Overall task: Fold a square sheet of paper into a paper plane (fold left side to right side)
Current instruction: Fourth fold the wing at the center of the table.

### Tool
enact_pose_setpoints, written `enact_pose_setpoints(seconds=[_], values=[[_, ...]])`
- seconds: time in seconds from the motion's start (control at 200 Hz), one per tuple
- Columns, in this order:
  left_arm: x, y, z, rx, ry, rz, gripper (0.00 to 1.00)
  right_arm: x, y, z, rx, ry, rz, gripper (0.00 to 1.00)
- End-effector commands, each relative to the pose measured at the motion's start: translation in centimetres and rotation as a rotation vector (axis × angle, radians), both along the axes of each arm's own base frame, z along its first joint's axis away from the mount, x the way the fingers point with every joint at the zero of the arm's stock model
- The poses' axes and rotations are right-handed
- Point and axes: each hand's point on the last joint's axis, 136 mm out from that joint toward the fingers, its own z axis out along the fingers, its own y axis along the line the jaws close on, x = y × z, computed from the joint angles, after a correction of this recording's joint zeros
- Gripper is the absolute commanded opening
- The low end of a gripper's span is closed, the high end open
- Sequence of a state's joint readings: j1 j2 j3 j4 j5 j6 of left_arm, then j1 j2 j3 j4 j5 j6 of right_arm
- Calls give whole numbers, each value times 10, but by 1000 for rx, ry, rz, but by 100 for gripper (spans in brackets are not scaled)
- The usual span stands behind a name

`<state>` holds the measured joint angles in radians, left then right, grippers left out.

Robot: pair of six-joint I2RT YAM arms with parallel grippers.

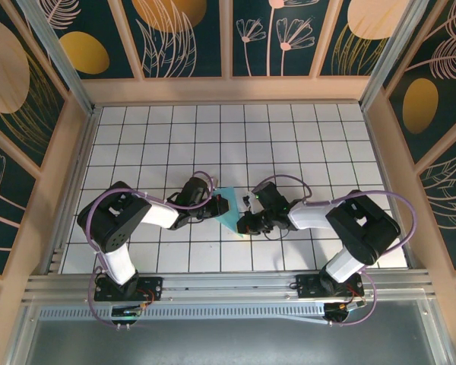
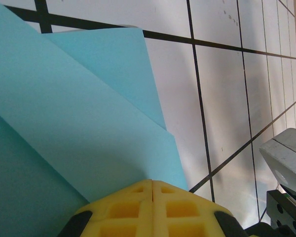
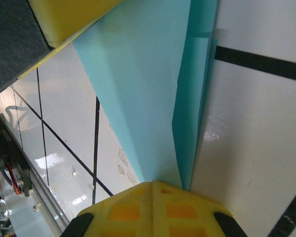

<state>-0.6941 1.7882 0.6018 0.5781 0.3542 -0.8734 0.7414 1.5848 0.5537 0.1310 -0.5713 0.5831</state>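
The turquoise sheet of paper (image 1: 232, 214) lies on the white grid table, folded in layers into a slim pointed dart like a paper plane. My left gripper (image 1: 220, 205) is at its left edge and my right gripper (image 1: 248, 223) at its near right end. In the left wrist view the yellow fingertips (image 2: 153, 183) are shut, seam closed, resting over the layered paper (image 2: 79, 113). The right wrist view shows my right gripper (image 3: 153, 183) also shut, at the narrow end of the paper (image 3: 148, 89). Nothing sits between either pair of jaws.
The left gripper's yellow finger (image 3: 64, 17) fills the upper left of the right wrist view. A grey part of the right arm (image 2: 286, 158) is close by in the left wrist view. Wooden walls (image 1: 76, 152) border the table; a metal rail (image 1: 228, 285) runs along the near edge.
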Motion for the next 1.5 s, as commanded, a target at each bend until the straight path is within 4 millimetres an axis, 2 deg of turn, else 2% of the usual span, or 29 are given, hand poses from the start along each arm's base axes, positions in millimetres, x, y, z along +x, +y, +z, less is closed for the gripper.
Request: enact_pose_setpoints(seconds=[0.0, 0.465, 0.681, 0.871, 0.991, 1.106, 1.321, 1.491], values=[[-13, 33, -51, 186, 109, 59, 0, -24, -14, -22, -75, 80, 23, 0], [-12, 36, -55, 208, 121, 74, 0, -57, -31, -29, -124, 136, 59, 0], [-12, 36, -53, 208, 112, 70, 0, -66, -33, -24, -116, 143, 75, 0], [-11, 35, -50, 205, 100, 64, 0, -52, -24, 7, -68, 73, 77, 0], [-10, 34, -48, 204, 94, 58, 0, -36, -18, 35, 6, 14, 59, 0], [-10, 33, -47, 198, 91, 56, 0, -15, -13, 47, 46, -38, 24, 0], [-10, 33, -45, 193, 89, 56, 0, 17, 9, 42, 53, -86, -9, 0], [-11, 32, -45, 188, 90, 54, 0, 31, 25, 31, 33, -98, 1, 0]])
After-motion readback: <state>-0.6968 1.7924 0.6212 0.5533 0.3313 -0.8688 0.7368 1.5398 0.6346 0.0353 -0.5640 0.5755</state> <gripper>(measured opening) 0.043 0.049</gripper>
